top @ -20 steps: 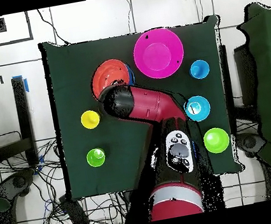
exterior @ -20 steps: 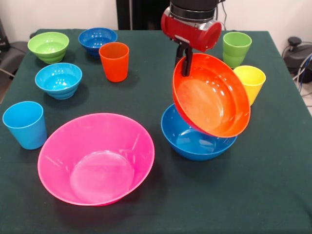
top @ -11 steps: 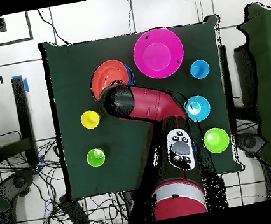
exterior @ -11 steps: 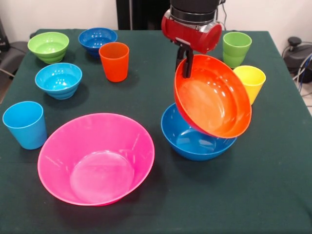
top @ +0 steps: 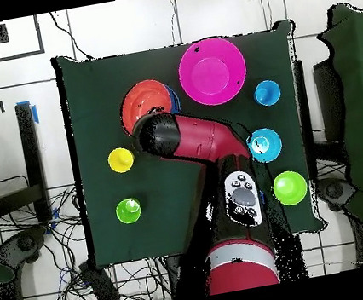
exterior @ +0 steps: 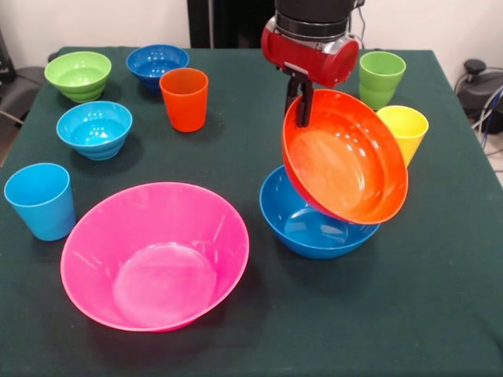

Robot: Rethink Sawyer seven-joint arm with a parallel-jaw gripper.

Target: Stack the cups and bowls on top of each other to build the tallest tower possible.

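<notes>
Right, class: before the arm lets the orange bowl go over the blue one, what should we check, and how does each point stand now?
1. Grip on the bowl: the gripper is clamped on the far rim of the orange bowl. Ok.
2. Bowl level: it hangs steeply tilted, its opening facing the camera. Not ok.
3. Bowl over its target: its lower edge sits over the blue bowl. Whether it is centred: cannot tell.
4. Blue bowl upright on the table: ok.
5. Room beside it: the yellow cup stands close behind the orange bowl. Whether they touch: cannot tell.
6. Pink bowl apart, free for later: ok.
</notes>
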